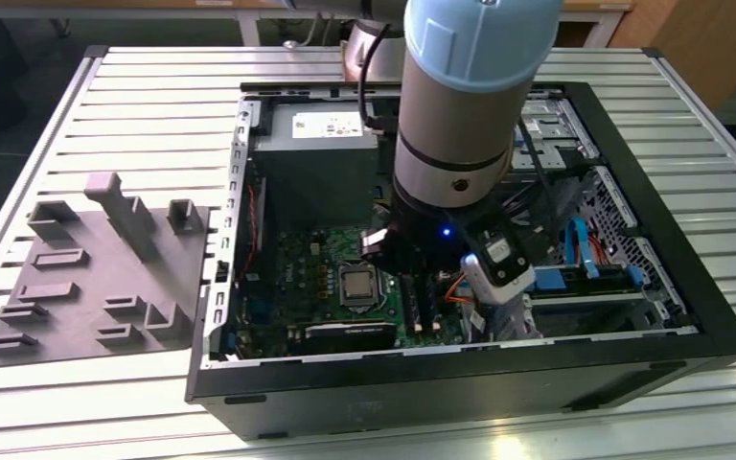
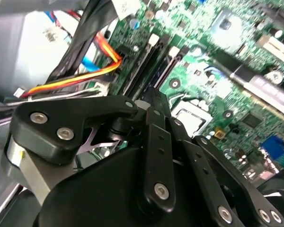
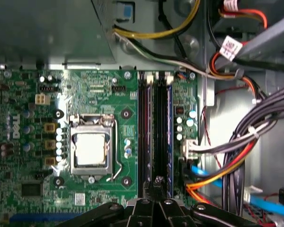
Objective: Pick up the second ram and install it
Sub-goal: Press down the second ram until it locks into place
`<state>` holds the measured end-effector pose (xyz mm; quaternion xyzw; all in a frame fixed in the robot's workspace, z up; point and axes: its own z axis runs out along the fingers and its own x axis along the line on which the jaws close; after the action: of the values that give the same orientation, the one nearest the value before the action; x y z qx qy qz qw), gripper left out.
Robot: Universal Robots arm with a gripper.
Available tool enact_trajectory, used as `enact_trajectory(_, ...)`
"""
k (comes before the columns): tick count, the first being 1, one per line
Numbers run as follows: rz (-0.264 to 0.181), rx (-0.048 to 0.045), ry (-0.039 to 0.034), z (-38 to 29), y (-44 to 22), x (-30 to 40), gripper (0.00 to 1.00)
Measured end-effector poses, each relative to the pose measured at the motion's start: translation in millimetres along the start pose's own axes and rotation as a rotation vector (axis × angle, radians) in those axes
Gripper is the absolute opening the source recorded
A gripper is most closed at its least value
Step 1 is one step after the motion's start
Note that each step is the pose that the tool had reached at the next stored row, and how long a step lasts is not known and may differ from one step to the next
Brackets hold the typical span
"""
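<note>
Reached down with the arm into the open computer case on the desk. Held the gripper directly above the long memory slots, lined up with their length, in the first wrist view. In the exterior view, sat those slots at three o'clock from the processor socket. Left the grey holder plate lying well apart, at nine o'clock from the case, with no stick seen on it.

Had the gripper shut, but could not tell whether it was grasping anything. Could not make out the memory stick as separate from the dark slots either; judged it to be at the slots, carried or partly seated.

Judged the step in hand to be the install, with the pick-up done. Judged seating to call for a straight, even press along the slot, kept clear of the orange and yellow cables just beside it.
</note>
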<state>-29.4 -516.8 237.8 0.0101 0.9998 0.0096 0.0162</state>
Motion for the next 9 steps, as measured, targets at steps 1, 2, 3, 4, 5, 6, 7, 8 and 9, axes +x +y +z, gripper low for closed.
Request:
enact_trajectory(1,0.0,0.0001,0.0,0.0,2.1,0.0,0.11)
enact_trajectory(2,0.0,0.0002,0.0001,0.0,3.9,0.1,0.11)
enact_trajectory(3,0.0,0.0001,0.0,0.1,5.6,0.1,0.11)
enact_trajectory(4,0.0,0.0002,0.0001,0.1,7.2,0.2,0.11)
enact_trajectory(5,0.0,0.0001,0.0,0.1,8.8,0.2,0.11)
enact_trajectory(6,0.0,0.0,0.0,0.2,10.4,0.2,0.11)
enact_trajectory(7,0.0,0.0001,0.0001,0.2,11.9,0.2,0.11)
enact_trajectory(8,0.0,0.0,0.0,0.3,13.4,0.3,0.11)
enact_trajectory(9,0.0,0.0001,0.0001,0.3,14.9,0.3,0.11)
